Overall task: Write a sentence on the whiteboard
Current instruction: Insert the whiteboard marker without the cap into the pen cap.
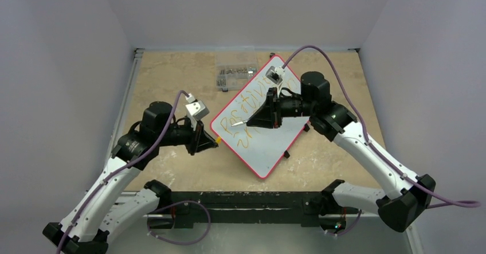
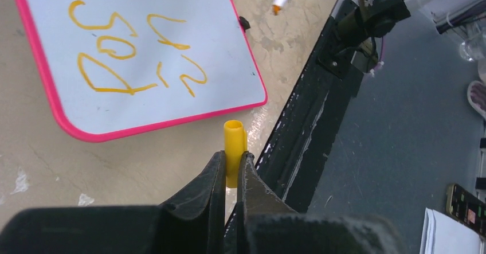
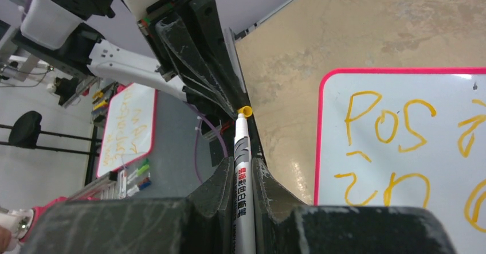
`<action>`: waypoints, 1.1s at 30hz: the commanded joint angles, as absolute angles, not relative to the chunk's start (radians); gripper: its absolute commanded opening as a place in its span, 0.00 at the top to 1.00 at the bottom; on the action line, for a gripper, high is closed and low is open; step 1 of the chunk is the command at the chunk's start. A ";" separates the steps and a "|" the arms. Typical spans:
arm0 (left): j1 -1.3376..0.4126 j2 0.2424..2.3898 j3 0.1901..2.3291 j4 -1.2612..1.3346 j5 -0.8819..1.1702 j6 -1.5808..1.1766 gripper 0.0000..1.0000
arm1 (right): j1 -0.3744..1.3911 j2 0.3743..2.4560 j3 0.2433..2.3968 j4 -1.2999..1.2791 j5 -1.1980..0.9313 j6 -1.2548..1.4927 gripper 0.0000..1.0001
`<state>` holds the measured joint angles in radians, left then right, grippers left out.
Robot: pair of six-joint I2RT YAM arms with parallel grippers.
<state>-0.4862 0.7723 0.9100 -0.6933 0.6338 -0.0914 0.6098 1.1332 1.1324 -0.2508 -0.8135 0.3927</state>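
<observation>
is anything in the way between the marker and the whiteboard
Nothing visible is. The right gripper holds the marker uncapped, its tip over the whiteboard in the top view. The yellow cap sits in the left gripper, off the board's corner.

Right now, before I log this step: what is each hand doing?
Left hand: closed on the yellow cap.
Right hand: closed on the marker.

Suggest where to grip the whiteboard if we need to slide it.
Pinch the whiteboard by its frame, on the long edge between its black feet, coming in low from the right. It lies flat, so only the thin rim is pinchable; the feet probably lift that edge slightly.
</observation>
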 commanded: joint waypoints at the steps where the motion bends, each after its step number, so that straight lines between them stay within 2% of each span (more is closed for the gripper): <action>1: -0.562 0.779 0.946 -0.694 0.670 -0.022 1.00 | 0.611 1.141 1.188 -0.355 -0.893 0.248 1.00; 6: -0.621 0.817 0.978 -0.724 0.709 0.028 1.00 | 0.622 1.142 1.195 -0.431 -0.918 0.165 1.00; 20: -0.648 0.811 0.943 -0.685 0.794 0.034 1.00 | 0.673 1.122 1.084 -0.397 -0.986 0.172 1.00; 33: -0.649 0.817 0.941 -0.680 0.801 0.032 1.00 | 0.717 1.162 1.092 -0.336 -0.986 0.204 1.00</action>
